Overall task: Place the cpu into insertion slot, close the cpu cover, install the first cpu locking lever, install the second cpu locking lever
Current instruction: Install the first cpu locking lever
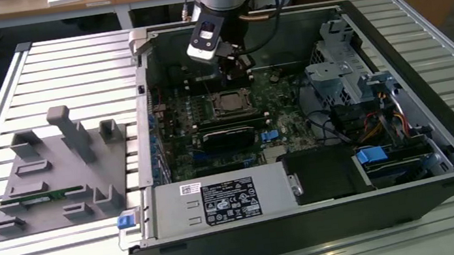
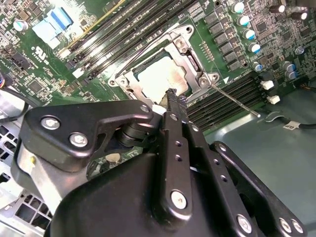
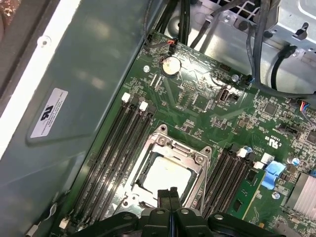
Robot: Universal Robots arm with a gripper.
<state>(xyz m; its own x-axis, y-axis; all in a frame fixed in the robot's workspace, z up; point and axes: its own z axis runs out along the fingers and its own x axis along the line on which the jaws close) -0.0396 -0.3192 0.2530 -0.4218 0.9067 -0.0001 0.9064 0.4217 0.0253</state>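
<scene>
My claw (image 3: 170, 195) is pinched together with nothing in it, tips at the edge of the chip (image 3: 167, 174) — touching or not, I can't tell. It lies in its socket (image 3: 142, 174) mid-way across the board (image 3: 197, 98), cover (image 3: 183, 149) down flat around it — one thin lever (image 2: 234, 101) angling out past a corner.

cpu (image 3: 165, 176) within cpu cover (image 3: 183, 149) opening, gripper (image 3: 168, 190) above.

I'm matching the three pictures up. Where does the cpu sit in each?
Exterior view: cpu mid-board, right beside the claw.
Second wrist view: cpu just beyond the claw tips.
First wrist view: cpu just beyond the claw tips.
Shared landmark: the metal cover frame around it.
</scene>
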